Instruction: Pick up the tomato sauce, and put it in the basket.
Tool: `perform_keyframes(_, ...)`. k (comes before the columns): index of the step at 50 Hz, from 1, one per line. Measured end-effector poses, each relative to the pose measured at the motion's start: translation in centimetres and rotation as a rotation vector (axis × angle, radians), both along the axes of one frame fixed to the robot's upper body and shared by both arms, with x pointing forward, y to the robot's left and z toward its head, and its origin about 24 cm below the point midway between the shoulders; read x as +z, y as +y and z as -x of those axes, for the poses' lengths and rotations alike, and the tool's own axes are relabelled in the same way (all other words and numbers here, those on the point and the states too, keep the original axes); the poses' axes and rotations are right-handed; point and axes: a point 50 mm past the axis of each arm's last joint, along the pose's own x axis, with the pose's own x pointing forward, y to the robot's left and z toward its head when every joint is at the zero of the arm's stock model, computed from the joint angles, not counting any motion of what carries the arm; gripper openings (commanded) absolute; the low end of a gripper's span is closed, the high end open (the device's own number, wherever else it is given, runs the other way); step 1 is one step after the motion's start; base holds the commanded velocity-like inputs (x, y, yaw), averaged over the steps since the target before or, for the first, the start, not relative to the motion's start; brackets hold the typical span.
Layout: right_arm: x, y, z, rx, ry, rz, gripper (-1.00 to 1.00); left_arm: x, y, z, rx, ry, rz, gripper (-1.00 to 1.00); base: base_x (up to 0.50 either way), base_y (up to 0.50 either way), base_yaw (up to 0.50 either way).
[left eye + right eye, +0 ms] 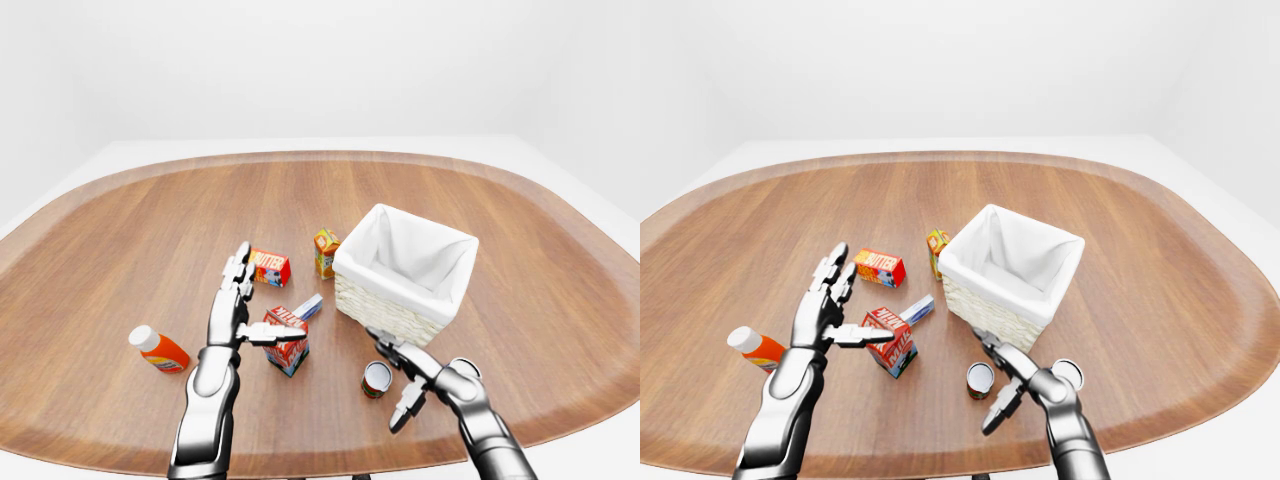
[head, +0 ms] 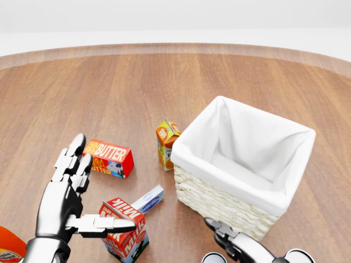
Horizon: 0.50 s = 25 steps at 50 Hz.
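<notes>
The tomato sauce (image 1: 377,379), a small can with a red and green label, stands on the wooden table (image 1: 120,260) below the basket in the left-eye view. My right hand (image 1: 396,386) is open just right of the can, its fingers spread beside it and not closed on it. The wicker basket (image 1: 385,305) with a white liner stands right of centre. My left hand (image 2: 101,186) is open and holds nothing; it hovers over a milk carton (image 2: 126,233), with its thumb across the carton's top.
A red butter box (image 2: 109,158), an orange juice carton (image 2: 166,143) and a small pale box (image 2: 148,200) lie left of the basket. An orange bottle (image 1: 160,350) lies at far left. A second can (image 1: 1068,372) stands behind my right hand.
</notes>
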Motion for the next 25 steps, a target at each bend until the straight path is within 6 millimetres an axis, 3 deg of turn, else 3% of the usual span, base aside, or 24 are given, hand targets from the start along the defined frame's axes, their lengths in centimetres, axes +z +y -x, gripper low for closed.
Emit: perform_keyframes(25,-0.91,-0.3,-0.55,-0.026,0.043,0.028,1.0,-0.13,-0.03,0.03,-0.002,0.005,0.0,0.91,0.0,0.0,0.0)
